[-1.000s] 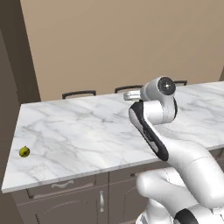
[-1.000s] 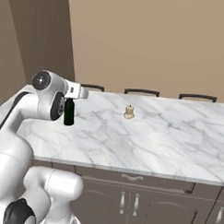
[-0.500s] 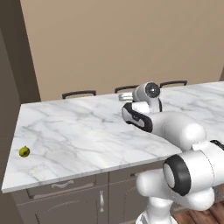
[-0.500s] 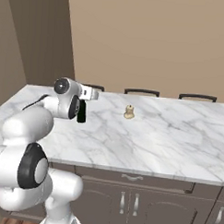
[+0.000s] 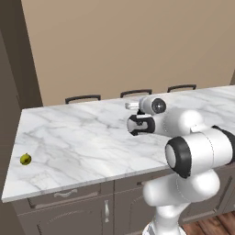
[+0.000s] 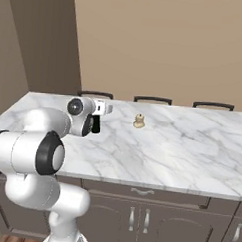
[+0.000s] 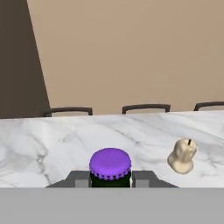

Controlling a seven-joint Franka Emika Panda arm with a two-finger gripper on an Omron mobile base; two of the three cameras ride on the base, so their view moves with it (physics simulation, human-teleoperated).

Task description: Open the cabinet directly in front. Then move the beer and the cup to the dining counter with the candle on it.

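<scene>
My gripper (image 7: pixel 110 180) is shut on the beer (image 7: pixel 110 163), a dark bottle whose purple cap sits between the two fingers (image 7: pixel 82 179). In the right base view the beer (image 6: pixel 95 126) hangs upright under the hand, low over the dining counter (image 6: pixel 181 150), a long white marble slab. I cannot tell whether its base touches the marble. The beige candle (image 6: pixel 139 121) stands a short way to the right of the bottle, and the hand view has this candle (image 7: pixel 182 156) at right. The left base view puts my gripper (image 5: pixel 137 125) over the counter's middle (image 5: pixel 78 137). The cup and the cabinet are out of view.
A small yellow-green fruit (image 5: pixel 25 159) lies near the counter's left end. Dark chair backs (image 6: pixel 154 99) line the far edge in front of a beige wall. Drawer fronts (image 6: pixel 139 193) run below the near edge.
The arm has stretched forward and lower over the counter, carrying the beer closer to the candle. The grip has not altered.
</scene>
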